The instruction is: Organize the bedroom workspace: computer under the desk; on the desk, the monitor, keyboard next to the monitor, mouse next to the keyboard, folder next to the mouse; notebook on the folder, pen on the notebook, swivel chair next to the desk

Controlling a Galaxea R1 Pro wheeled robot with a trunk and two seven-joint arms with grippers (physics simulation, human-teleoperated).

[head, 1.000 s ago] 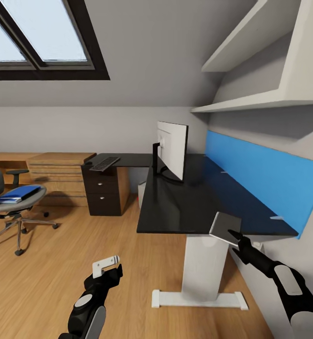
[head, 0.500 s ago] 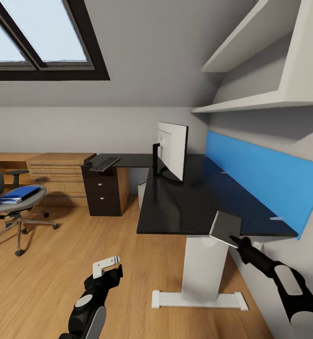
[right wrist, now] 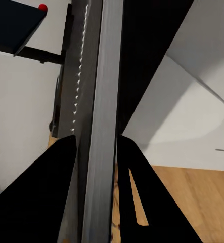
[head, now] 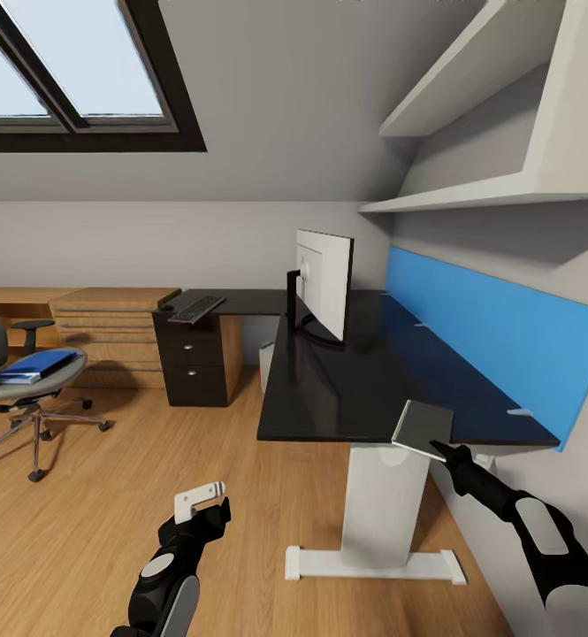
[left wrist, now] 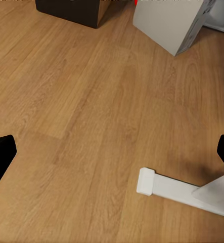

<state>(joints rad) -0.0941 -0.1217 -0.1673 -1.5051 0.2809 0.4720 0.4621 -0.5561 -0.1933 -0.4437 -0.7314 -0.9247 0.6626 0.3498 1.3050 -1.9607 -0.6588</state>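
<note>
no readable text, labels or numbers anywhere

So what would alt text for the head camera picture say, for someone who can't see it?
The right gripper holds a thin grey notebook tilted at the near edge of a glossy black desk bearing a white-backed monitor. A grey swivel chair carries a blue folder.
</note>
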